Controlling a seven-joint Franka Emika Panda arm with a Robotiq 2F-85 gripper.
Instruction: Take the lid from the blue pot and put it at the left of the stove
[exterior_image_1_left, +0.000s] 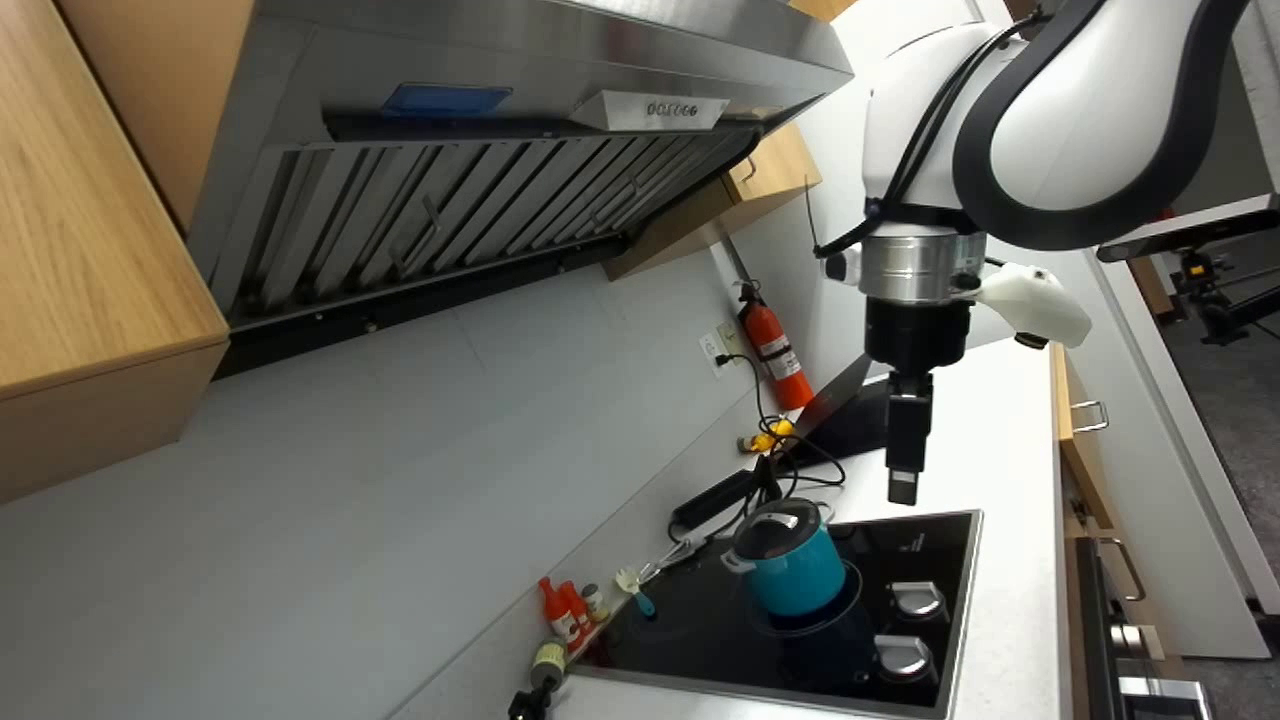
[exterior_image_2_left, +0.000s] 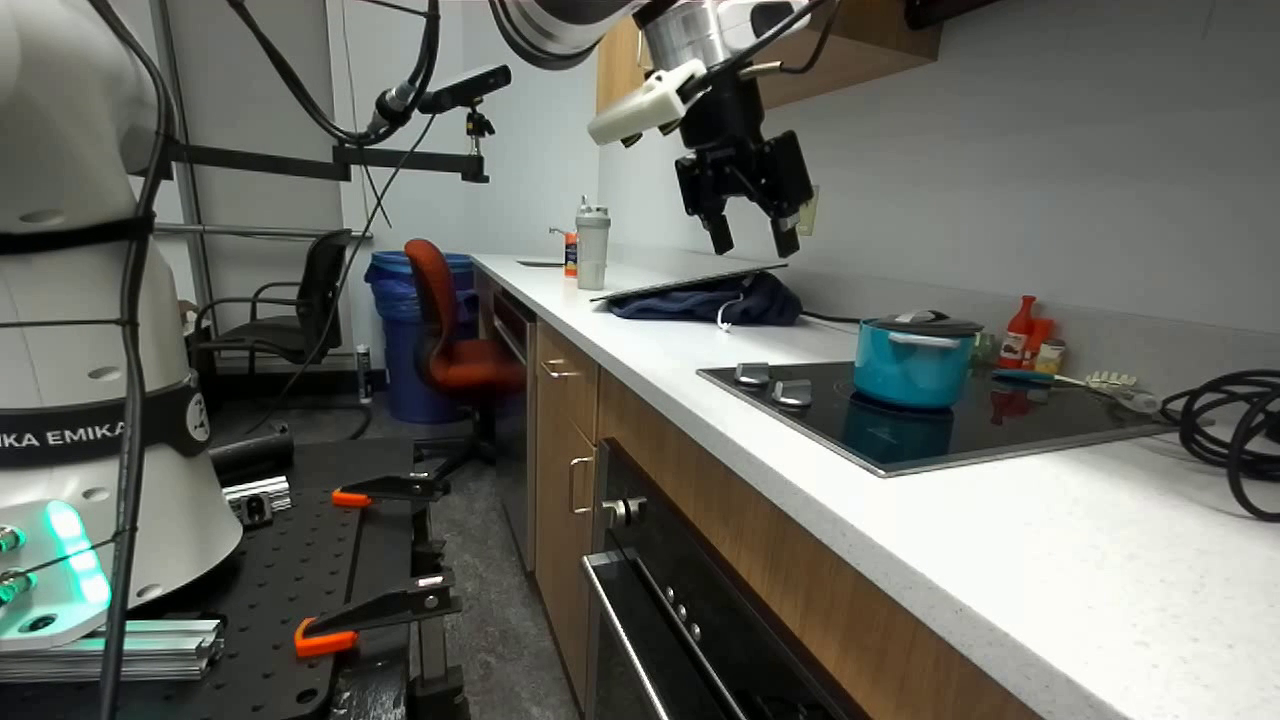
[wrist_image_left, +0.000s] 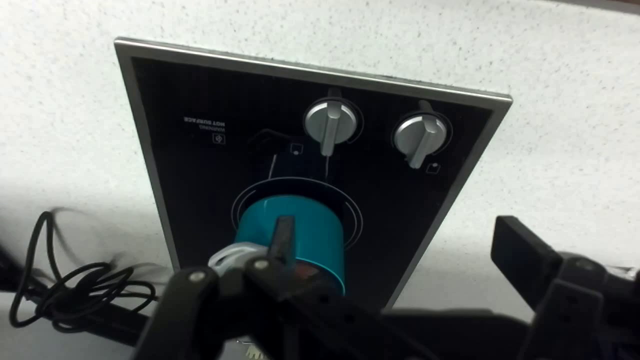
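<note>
The blue pot (exterior_image_1_left: 800, 582) stands on the black glass stove (exterior_image_1_left: 690, 645); they also show in an exterior view, pot (exterior_image_2_left: 903, 368) and stove (exterior_image_2_left: 1000, 435). A dark lid (exterior_image_1_left: 772, 532) with a light-coloured handle sits on the pot; the lid shows too in an exterior view (exterior_image_2_left: 930, 324). My gripper (exterior_image_2_left: 754, 242) is open and empty, in the air well above the counter, apart from the pot and lid. In the wrist view the gripper (wrist_image_left: 397, 227) has one finger in front of the pot (wrist_image_left: 300, 222), hiding most of the lid; the stove (wrist_image_left: 172, 165) lies below.
Red bottles (exterior_image_2_left: 1018, 332) and a utensil with a teal handle (exterior_image_2_left: 1060, 378) lie behind the pot at the stove's edge. Black cables (exterior_image_2_left: 1240, 430) lie on the counter. A flat panel on dark blue cloth (exterior_image_2_left: 710, 298) lies beyond the stove. A range hood (exterior_image_1_left: 500, 180) hangs above.
</note>
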